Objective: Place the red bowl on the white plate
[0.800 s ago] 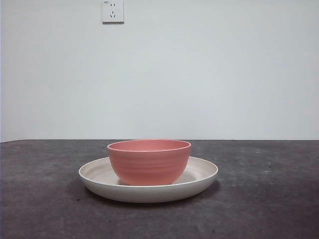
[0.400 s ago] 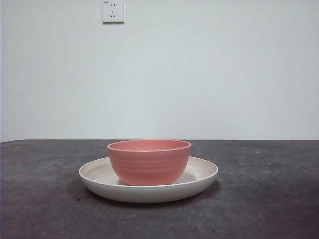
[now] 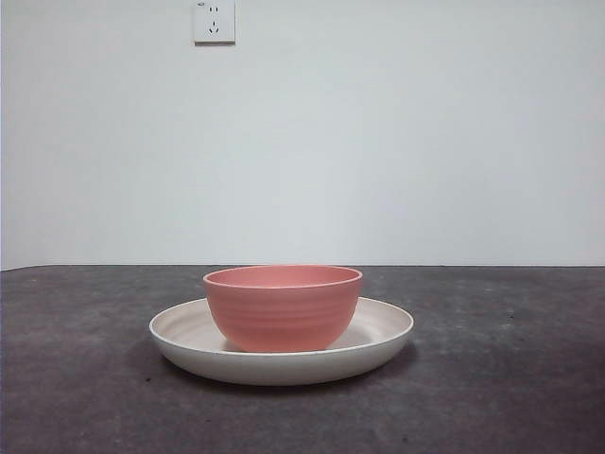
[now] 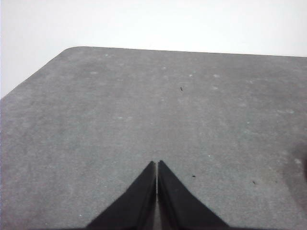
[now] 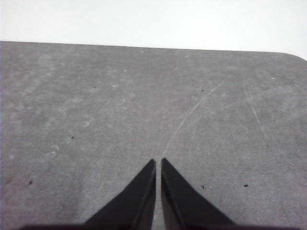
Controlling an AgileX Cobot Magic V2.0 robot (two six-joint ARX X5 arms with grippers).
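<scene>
The red bowl [image 3: 283, 307] is sitting upright in the middle of the white plate [image 3: 383, 333]; the plate is resting on the dark surface [image 3: 510, 388]; the left gripper [image 4: 157, 165] and right gripper [image 5: 158, 163] are both pressed together, holding nothing, over bare surface.

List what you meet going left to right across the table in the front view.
Bare table → left rim of the white plate → the red bowl standing in the plate → right rim of the plate → bare table.

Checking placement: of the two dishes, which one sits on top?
The red bowl: small, ridged, standing upright inside the wide, shallow white plate, which rests on the table.
</scene>
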